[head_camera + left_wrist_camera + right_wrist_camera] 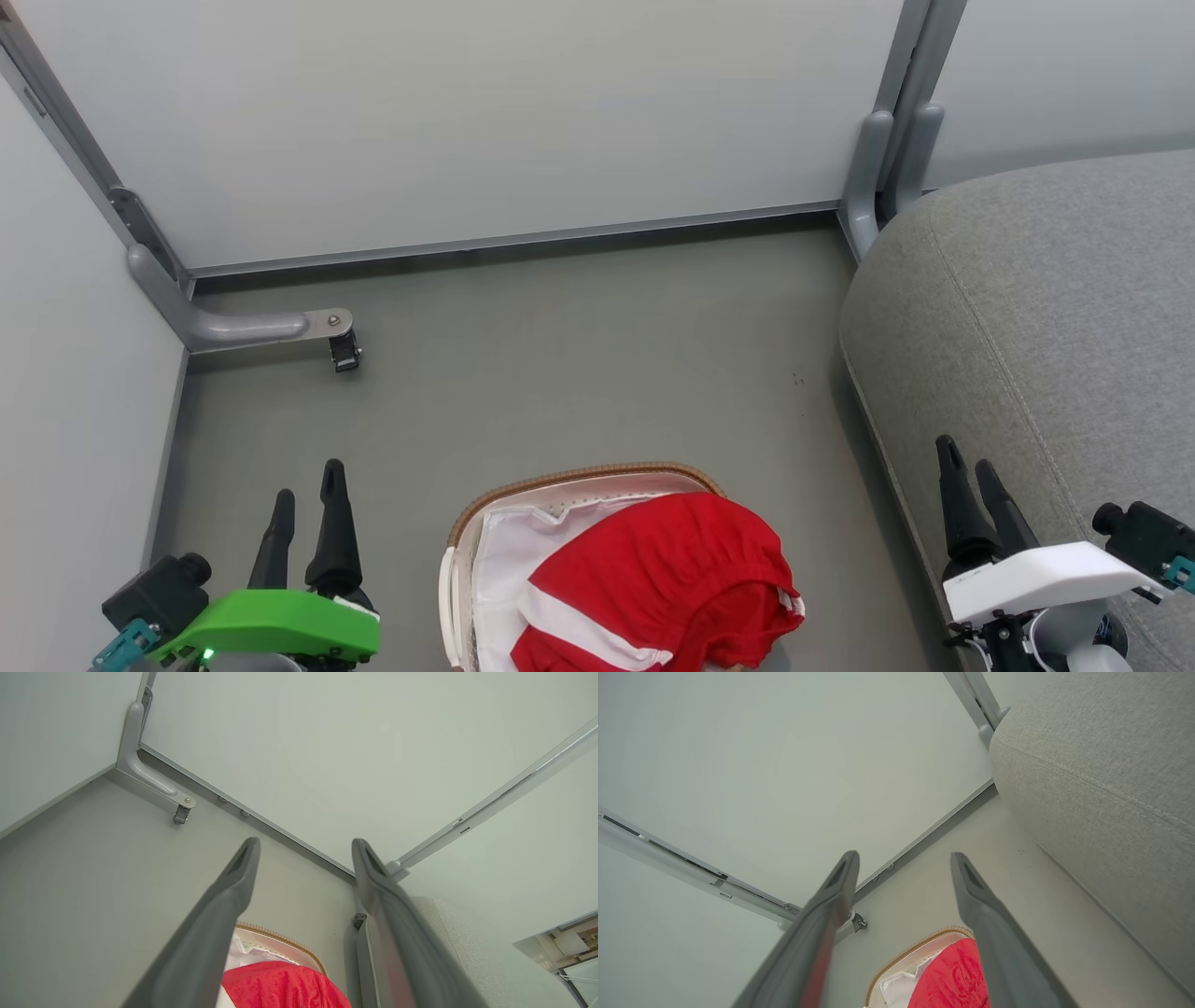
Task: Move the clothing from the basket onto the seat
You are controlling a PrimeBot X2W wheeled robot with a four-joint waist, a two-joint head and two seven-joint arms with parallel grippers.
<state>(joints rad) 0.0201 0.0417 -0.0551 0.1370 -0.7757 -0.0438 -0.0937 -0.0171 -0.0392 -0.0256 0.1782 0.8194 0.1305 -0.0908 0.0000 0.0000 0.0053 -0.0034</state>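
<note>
Red clothing (667,579) with a white stripe is heaped in the basket (579,479), a cream basket with a brown woven rim and white liner, at the bottom centre of the head view. The grey seat (1036,308) fills the right side. My left gripper (306,490) hangs open to the left of the basket, holding nothing. Over the seat's near edge, my right gripper (966,455) is open and holds nothing. The left wrist view shows the clothing (280,984), basket (280,938) and gripper (306,847). The right wrist view shows the clothing (952,975), seat (1101,793) and gripper (905,858).
Pale partition walls (467,121) close off the back and left. A grey metal foot with a caster (344,353) juts onto the floor (579,355) at the left corner. Another post foot (868,177) stands by the seat's far corner.
</note>
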